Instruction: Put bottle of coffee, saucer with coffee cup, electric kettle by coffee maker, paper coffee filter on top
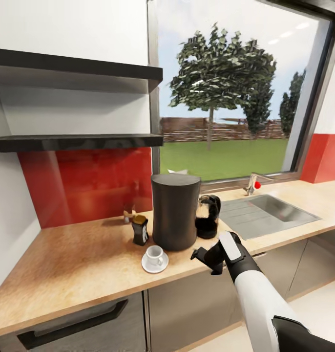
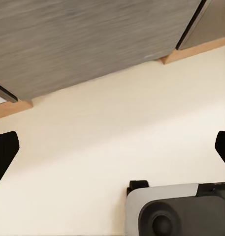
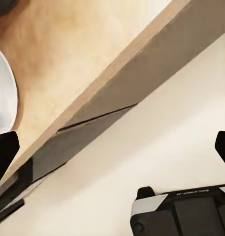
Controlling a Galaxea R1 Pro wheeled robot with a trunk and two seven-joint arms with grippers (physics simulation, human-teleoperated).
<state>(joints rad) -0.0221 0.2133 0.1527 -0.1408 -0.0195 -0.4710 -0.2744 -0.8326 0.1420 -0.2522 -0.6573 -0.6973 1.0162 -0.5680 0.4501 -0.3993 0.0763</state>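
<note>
We see a bright, evenly lit kitchen in the head view, with daylight coming through the large window [image 1: 226, 93] behind the counter [image 1: 79, 264]. The red backsplash [image 1: 84, 186] carries soft, smeared reflections, and the steel sink [image 1: 265, 212] shows a pale sheen. Shadows are faint: a light one lies under the saucer [image 1: 155, 263] and around the foot of the coffee maker [image 1: 175, 211]. The undersides of the two wall shelves [image 1: 74, 143] are dark. Straight lines bend toward the edges, the window frame leaning noticeably. We find the render slightly soft, with the tree foliage blocky. Both wrist views are bright and flat, with blurred cabinet grain and dark tool fingertips [image 3: 4, 157] at the borders.
</note>
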